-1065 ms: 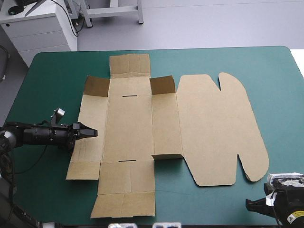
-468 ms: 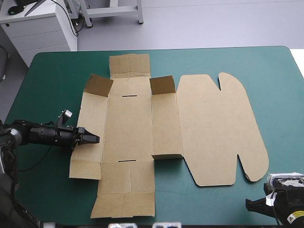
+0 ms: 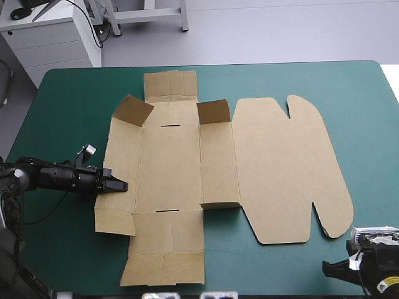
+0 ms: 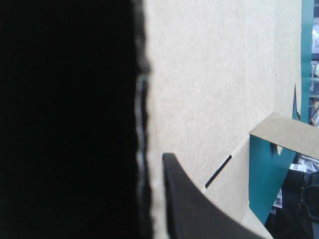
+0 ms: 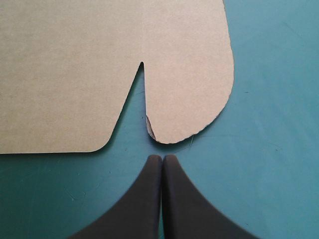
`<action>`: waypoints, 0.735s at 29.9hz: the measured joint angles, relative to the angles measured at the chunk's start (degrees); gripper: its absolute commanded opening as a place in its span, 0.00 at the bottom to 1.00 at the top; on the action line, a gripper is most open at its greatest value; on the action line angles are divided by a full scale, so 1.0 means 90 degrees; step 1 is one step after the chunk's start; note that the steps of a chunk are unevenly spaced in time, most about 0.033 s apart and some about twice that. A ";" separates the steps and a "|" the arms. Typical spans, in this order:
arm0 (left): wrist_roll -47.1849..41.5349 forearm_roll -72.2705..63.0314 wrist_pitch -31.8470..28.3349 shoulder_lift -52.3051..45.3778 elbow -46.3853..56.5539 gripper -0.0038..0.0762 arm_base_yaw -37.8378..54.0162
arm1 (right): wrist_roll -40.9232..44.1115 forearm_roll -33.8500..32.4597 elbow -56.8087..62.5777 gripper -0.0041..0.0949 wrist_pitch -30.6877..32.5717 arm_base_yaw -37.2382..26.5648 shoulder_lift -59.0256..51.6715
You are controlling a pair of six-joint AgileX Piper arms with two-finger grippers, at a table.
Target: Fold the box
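Box: the box (image 3: 168, 168) lies opened out as a cut brown sheet in the middle of the table (image 3: 62, 93), on the teal-green cover.
Lid panel: the lid panel (image 3: 287, 168) lies flat, spreading toward the table's right side.
Raised parts: two corner flaps stand up at the far end. One is at the left wall strip (image 3: 133, 110) and the other at the right wall strip (image 3: 214, 111); a third flap stands up at the near end of the right wall strip.
Left gripper: the left gripper (image 3: 122, 185) reaches in low from the table's left edge and is clamped on the outer edge of the left wall strip (image 3: 118, 162), with the board between its fingers.
Left wrist view: one black finger (image 4: 189, 209) lies on top of the board just beside the board's edge, and a narrow slot (image 4: 218, 172) shows ahead of it. The other side of the edge is dark.
Right gripper: the right gripper (image 3: 325, 266) sits near the table's near right corner, clear of the box, with its fingers pressed together into one point.
Ahead of the right gripper: the lid's rounded tab (image 5: 189, 89) lies close but not touching, a thin notch (image 5: 142, 69) cut beside it.
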 measured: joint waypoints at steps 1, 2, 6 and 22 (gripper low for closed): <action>0.0044 0.0007 0.0007 0.0000 0.0000 0.04 0.0000 | 0.0000 0.0000 0.0000 0.03 0.0000 0.0000 0.0000; 0.0092 0.0014 0.0013 0.0000 0.0000 0.04 0.0000 | 0.0000 0.0000 0.0000 0.03 0.0000 0.0000 0.0000; 0.0272 0.0133 0.0056 0.0000 -0.0077 0.04 -0.0056 | 0.0000 0.0000 0.0000 0.03 0.0000 0.0000 0.0000; 0.0809 0.2087 -0.1106 -0.0529 -0.2640 0.04 -0.1758 | 0.0000 0.0000 0.0000 0.03 0.0000 0.0000 0.0000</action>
